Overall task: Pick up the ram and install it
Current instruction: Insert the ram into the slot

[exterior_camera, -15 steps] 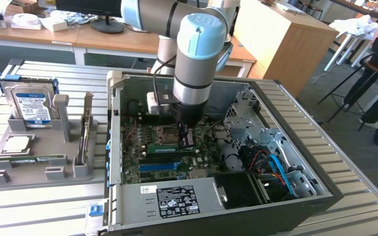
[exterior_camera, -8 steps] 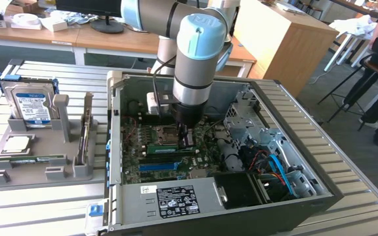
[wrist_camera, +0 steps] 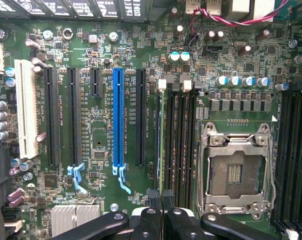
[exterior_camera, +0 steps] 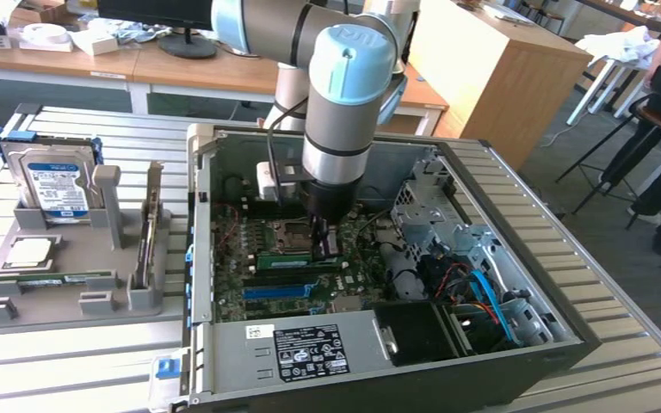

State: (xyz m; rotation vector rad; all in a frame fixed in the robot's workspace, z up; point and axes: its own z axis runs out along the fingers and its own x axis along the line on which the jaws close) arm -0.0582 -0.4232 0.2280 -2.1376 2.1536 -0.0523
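The ram (wrist_camera: 161, 135) shows edge-on in the wrist view as a thin green strip standing in the leftmost of the black memory slots (wrist_camera: 178, 140), beside the open processor socket (wrist_camera: 236, 172). My gripper (wrist_camera: 162, 200) is shut on its top edge, with the black fingertips (wrist_camera: 152, 197) pressed together over it. In the exterior view the gripper (exterior_camera: 328, 245) reaches straight down into the open computer case, onto the green ram (exterior_camera: 296, 259) on the motherboard. A second green stick (exterior_camera: 49, 277) lies in the grey holder at the exterior view's left.
The case walls (exterior_camera: 199, 224) and drive cage (exterior_camera: 434, 215) surround the gripper. Blue (wrist_camera: 118, 120) and black expansion slots and capacitors (wrist_camera: 241, 81) lie near the ram. The grey holder (exterior_camera: 32, 310) carries a hard drive (exterior_camera: 58, 185) and a silver processor (exterior_camera: 30, 252).
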